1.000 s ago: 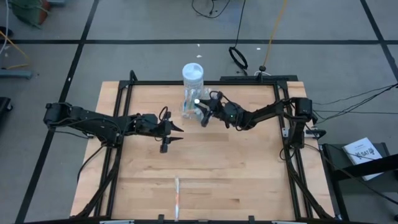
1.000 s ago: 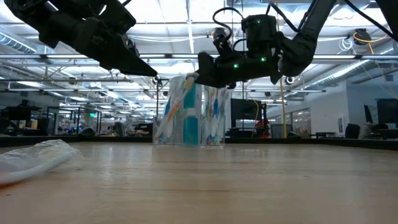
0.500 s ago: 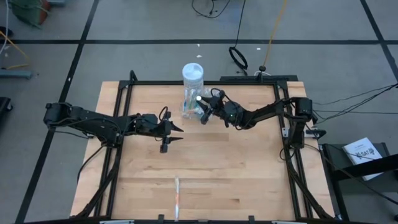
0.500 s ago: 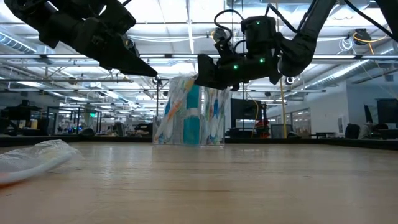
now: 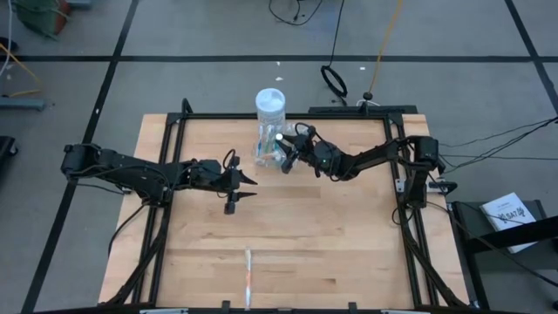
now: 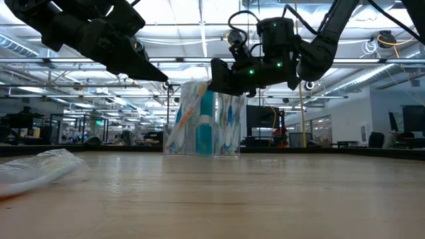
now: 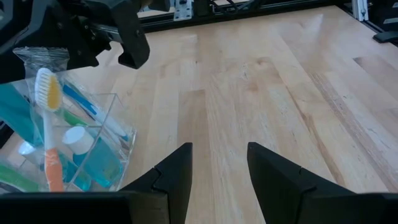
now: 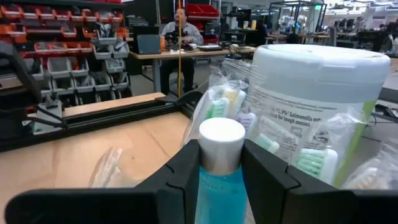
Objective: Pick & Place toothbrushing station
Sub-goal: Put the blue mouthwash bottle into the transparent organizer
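Note:
The toothbrushing station (image 5: 264,150) is a clear plastic holder standing on its base near the table's far edge, just in front of a white lidded jar (image 5: 270,103). It holds wrapped toothbrushes (image 7: 46,112) and a blue bottle with a white cap (image 8: 221,146). My right gripper (image 5: 281,160) reaches level to the holder's top from the right and is shut on that bottle. My left gripper (image 5: 251,187) hangs open above the table's middle, left of and nearer than the holder (image 7: 112,124), with nothing between its fingers. My right gripper pinches the blue bottle between its two fingers by the white cap (image 8: 221,163), one finger (image 8: 186,174) on each side. The fingers come level from the table's right side. The bottle stands upright inside the holder (image 6: 229,133), whose base rests on the table.
A wrapped toothbrush (image 5: 248,277) lies near the table's near edge; its clear wrapper (image 6: 40,166) shows close in the low view. A black frame (image 5: 166,131) runs around the table. A person (image 8: 180,28) sits far off in the room behind.

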